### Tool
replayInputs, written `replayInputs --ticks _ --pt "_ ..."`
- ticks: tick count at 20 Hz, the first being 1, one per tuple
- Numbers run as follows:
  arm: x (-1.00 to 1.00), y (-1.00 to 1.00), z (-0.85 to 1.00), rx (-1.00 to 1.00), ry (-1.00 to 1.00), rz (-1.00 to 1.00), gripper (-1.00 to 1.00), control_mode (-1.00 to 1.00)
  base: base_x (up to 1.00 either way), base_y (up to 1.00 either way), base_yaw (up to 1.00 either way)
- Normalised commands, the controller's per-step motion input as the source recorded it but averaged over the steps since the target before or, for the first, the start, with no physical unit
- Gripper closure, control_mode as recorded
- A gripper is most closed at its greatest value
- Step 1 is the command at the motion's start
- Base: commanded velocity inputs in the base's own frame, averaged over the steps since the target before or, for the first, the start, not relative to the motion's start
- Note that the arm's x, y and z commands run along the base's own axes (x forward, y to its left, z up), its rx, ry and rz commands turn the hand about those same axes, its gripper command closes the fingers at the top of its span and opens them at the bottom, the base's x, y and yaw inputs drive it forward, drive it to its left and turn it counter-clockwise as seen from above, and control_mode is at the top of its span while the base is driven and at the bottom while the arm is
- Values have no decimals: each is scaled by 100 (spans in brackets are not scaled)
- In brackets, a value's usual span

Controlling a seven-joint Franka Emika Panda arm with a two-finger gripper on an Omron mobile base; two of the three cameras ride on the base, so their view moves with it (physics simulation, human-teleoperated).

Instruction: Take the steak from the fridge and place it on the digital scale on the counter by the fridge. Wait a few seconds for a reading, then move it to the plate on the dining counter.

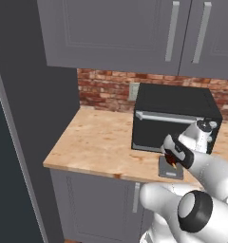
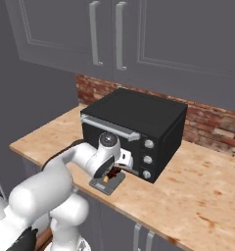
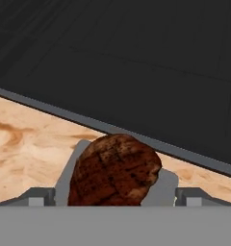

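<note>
The steak (image 3: 115, 173), a dark brown grilled piece, rests on the digital scale (image 3: 164, 185), a small grey pad on the counter (image 1: 97, 137) just in front of the toaster oven. My gripper (image 3: 116, 197) hangs low over the pad and is open. One fingertip (image 3: 38, 196) stands on each side of the meat, with a gap between it and the steak. From the base cameras the steak (image 1: 172, 160) (image 2: 113, 174) shows as a reddish patch under the hand, above the scale (image 1: 171, 170) (image 2: 107, 184). The plate and the dining counter are out of view.
A big black toaster oven (image 1: 175, 116) (image 2: 134, 122) stands directly behind the scale, its door close to my hand. Grey wall cabinets (image 1: 120, 28) hang overhead before a brick backsplash. The tall slate-grey fridge side (image 1: 35, 118) bounds the counter's left end.
</note>
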Motion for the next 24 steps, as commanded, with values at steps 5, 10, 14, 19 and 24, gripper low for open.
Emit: replayInputs --ticks 5,10,14,19,24 --pt "-63 0 19 0 0 -5 -100 -100 0 0 0" --pt "-53 3 8 0 0 -7 -100 -100 0 0 0" --pt "-6 15 6 0 0 -2 -100 -100 0 0 0" --pt "0 8 0 0 0 0 -100 -100 0 0 0" --pt "0 0 0 0 0 0 -100 -100 0 0 0"
